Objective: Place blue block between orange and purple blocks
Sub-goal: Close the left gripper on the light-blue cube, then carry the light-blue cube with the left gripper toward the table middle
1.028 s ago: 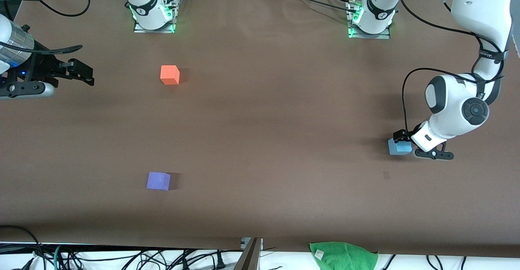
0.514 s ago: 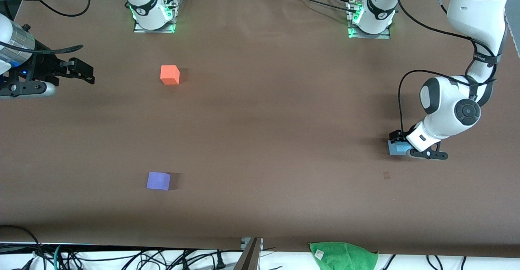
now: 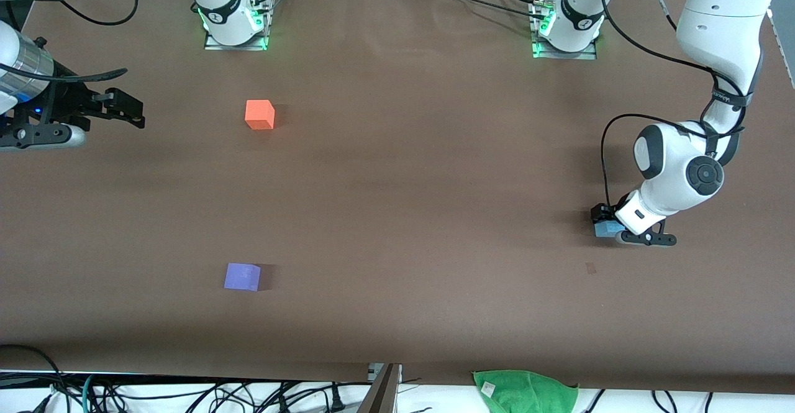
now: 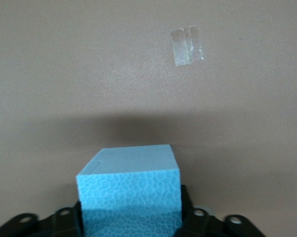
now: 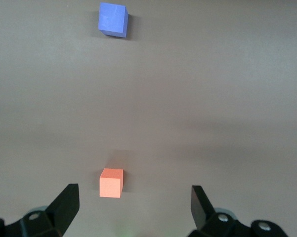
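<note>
Blue block inside left pincer

Even overhead light falls on the matte brown worktop, with soft short shadows beside the bright orange matte cube and violet-purple matte cube; all 3 views are sharp, without glare
</note>
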You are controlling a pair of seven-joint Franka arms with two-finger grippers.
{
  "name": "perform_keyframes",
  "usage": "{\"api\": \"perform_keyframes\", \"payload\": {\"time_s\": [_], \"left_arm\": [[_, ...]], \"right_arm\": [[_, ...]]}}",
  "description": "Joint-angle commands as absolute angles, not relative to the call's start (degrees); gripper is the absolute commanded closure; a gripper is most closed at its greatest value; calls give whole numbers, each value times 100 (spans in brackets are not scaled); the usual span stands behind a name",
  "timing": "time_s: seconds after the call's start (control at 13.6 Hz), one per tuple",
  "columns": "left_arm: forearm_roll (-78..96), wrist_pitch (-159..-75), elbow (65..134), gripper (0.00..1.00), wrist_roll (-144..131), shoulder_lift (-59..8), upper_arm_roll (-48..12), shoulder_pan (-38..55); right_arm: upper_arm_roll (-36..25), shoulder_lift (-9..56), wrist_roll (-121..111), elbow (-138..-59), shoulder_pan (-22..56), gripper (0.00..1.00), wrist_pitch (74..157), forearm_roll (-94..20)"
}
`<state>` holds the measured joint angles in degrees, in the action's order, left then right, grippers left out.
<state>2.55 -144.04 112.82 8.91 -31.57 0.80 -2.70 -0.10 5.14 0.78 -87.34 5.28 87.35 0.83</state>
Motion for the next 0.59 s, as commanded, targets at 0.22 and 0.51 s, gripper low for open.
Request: {"api": "perform_keyframes", "payload": {"time_s": [0.22,0.51], "left_arm": [[396,-13618,10769,94,181,-3111,-35,78],[360,-13271,10460,94,-1709,-3146,-517,719]], "right_arm": [[18,431,149,-8789,510,0,8684,97],[18,431,149,-8789,510,0,8684,97]]}}
